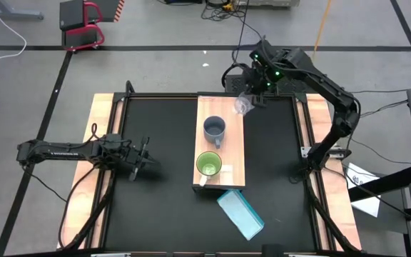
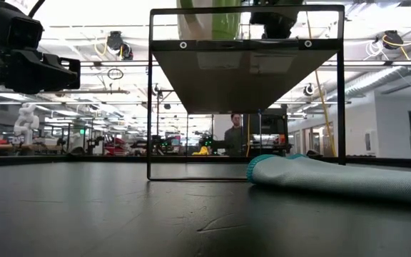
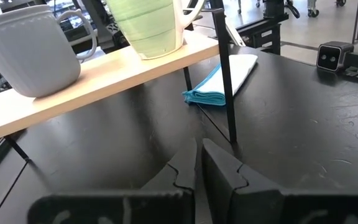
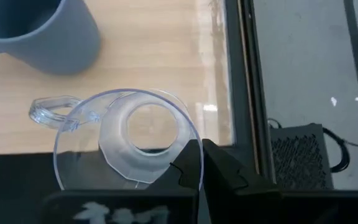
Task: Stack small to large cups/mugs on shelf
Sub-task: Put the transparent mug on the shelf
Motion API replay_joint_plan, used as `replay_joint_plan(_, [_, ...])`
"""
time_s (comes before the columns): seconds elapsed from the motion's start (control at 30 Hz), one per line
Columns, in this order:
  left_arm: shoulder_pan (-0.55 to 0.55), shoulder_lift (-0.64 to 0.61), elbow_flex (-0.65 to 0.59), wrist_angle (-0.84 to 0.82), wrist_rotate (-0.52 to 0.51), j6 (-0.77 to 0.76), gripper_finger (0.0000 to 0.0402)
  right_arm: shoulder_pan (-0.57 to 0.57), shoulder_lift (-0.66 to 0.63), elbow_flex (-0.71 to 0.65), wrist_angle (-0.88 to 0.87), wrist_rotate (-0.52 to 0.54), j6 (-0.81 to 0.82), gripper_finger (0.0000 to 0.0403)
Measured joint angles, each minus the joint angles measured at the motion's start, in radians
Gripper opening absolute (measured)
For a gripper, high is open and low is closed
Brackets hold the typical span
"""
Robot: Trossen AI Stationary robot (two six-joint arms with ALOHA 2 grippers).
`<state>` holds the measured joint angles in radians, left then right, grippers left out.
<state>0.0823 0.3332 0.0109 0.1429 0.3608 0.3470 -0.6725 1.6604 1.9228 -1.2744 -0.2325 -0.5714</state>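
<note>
Cups/mugs and shelf, seen from above. The clear glass cup [image 1: 244, 106] sits at the upper right edge of the shelf [image 1: 232, 153], upper centre of the frame, pinched by its rim in the right gripper [image 1: 257, 98], whose fingers are closed on the glass wall. The grey-blue mug [image 1: 214, 130] stands mid-board and the green mug [image 1: 207, 165] below it, toward the lower end. The left gripper [image 1: 143, 160] waits over the black mat at centre left, fingers together and empty.

Risk: the cup overhangs the board's edge in the right wrist view [image 4: 126, 140], so a release here could tip it off the side; a thin rim grip on smooth glass may also slip.

Unclear: whether the cup's base touches the board cannot be told. The low view crops both mugs. A light-blue cloth [image 1: 241, 213] lies at lower centre.
</note>
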Motion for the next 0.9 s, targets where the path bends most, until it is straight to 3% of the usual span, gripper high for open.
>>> replay_joint_plan(0.27, [0.000, 0.000, 0.000, -0.013, -0.004, 0.019, 0.0026, 0.038, 0.043, 0.000, 0.013, 0.053, -0.031, 0.0000])
replay_joint_plan(0.9, [0.000, 0.000, 0.000, -0.022, -0.005, 0.042, 0.0026, 0.086, 0.089, -0.002, 0.051, 0.054, -0.026, 0.0000])
